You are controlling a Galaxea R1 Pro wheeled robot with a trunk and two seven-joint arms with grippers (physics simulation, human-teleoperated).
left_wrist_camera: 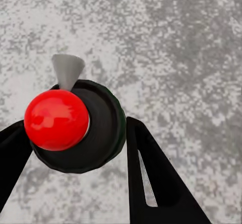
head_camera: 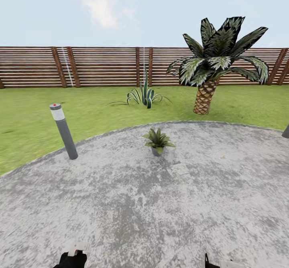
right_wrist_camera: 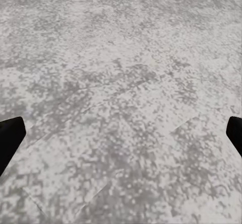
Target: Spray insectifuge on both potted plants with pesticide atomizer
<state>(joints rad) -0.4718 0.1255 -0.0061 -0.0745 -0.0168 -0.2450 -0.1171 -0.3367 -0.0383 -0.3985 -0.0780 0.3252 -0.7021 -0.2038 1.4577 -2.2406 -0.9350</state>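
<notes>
A brown slat fence (head_camera: 100,67) is seen across the upper half of the head view, with green lawn (head_camera: 32,119) below it and a broad round of mottled grey paving (head_camera: 140,212) taking up the lower half. A palm tree (head_camera: 212,65) stands at the upper right, a striped curling-leaf plant (head_camera: 143,95) on the grass at centre, and a grey bollard lamp (head_camera: 63,130) at the left edge of the paving. One potted plant (head_camera: 157,141) is set on the paving just below the frame's centre, well apart from the robot.

In the left wrist view the pesticide atomizer (left_wrist_camera: 75,126) is seen end-on, its black cap, red ball and grey nozzle showing, and it is clasped between the dark fingers of the left gripper (left_wrist_camera: 75,148). The right gripper (right_wrist_camera: 121,133) is spread wide with nothing in it, its fingertips at the frame's two edges over bare paving.

The pick-up is judged done; the approach to the first plant is in hand. The base must next be brought close and the nozzle turned onto the leaves before spraying is begun.
</notes>
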